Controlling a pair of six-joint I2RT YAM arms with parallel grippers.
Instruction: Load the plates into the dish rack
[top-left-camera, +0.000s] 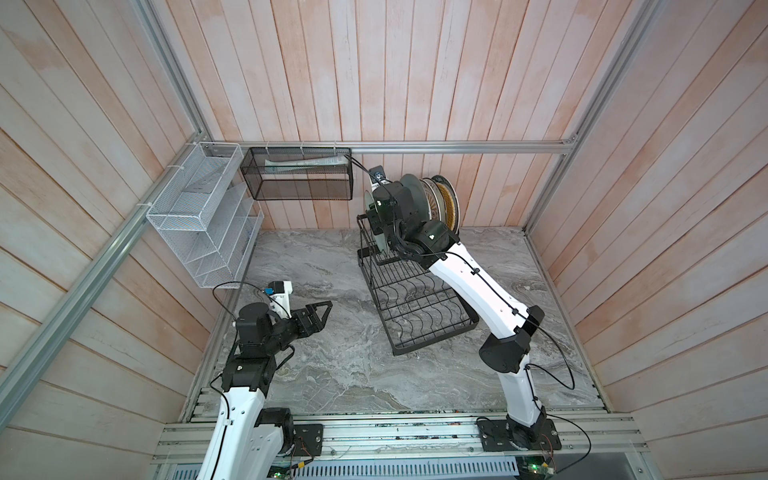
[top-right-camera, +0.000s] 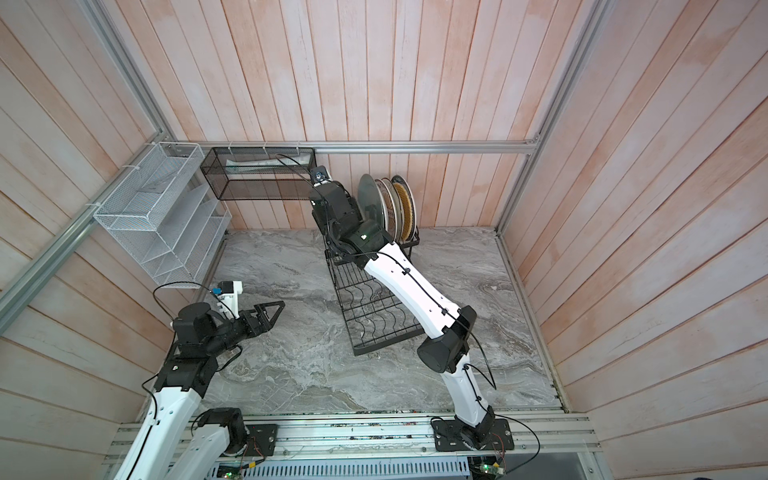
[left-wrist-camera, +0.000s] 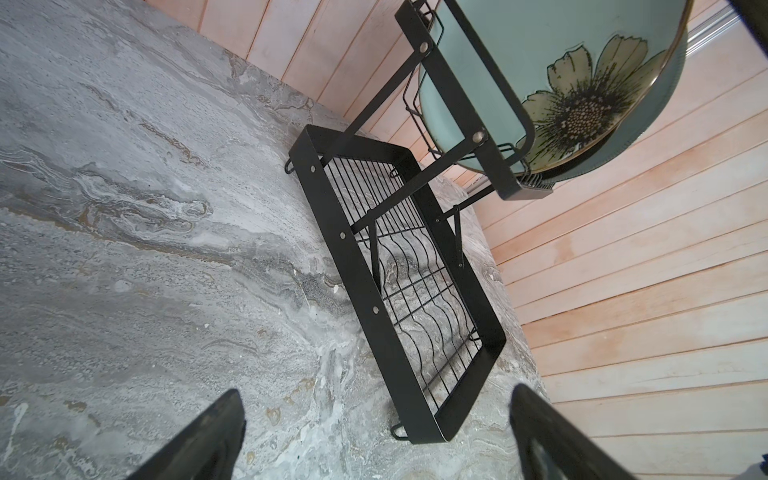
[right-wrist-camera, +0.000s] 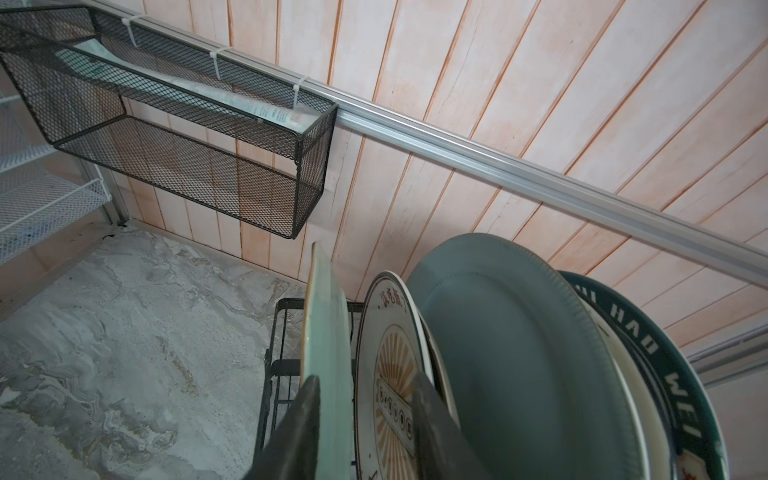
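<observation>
A black dish rack (top-left-camera: 415, 307) (top-right-camera: 374, 307) is being shown on a grey, marble-patterned tabletop (top-left-camera: 332, 365), enclosed by walls of pale, pink-tinged wooden planks. The rack is built of flat metal strip and thin wire. Its flat lower tier of wavy wires is lying bare. Its raised upper tier, fitted with upright slot bars, is nearer the back wall. All the plates in view are being carried on edge in that upper tier.

At one end of the row a glossy pale green plate (right-wrist-camera: 328, 332) with a brown-edged rim is being held upright. In the left wrist view its face (left-wrist-camera: 561, 41) is seen painted with a large olive flower with a dark, dotted centre. Just beside it a white plate (right-wrist-camera: 390, 365) is being shown with an orange sunburst and red characters too small to be read. Next, a matte grey-blue plate (right-wrist-camera: 519, 353) with a finely beaded rim is being shown. Behind that is a dark-banded plate (right-wrist-camera: 665, 374) on which white capitals "HAO" and "WEI" are being displayed. At the far end a yellow woven-look plate (top-left-camera: 449, 203) is being carried.

The dark, wedge-shaped fingers of the right gripper (right-wrist-camera: 365, 376) are being held parted astride the green plate's rim. A gap is showing beside the plate, and nothing is being clamped. The left gripper (left-wrist-camera: 376, 390) (top-left-camera: 322, 311) is being held well above the tabletop, well apart from the rack, with its jaws spread wide and empty.

A black mesh basket (right-wrist-camera: 166, 137) is being held to an aluminium rail (right-wrist-camera: 540, 166) by white ties. A white mesh organizer (top-left-camera: 199, 220) is hanging beside it.
</observation>
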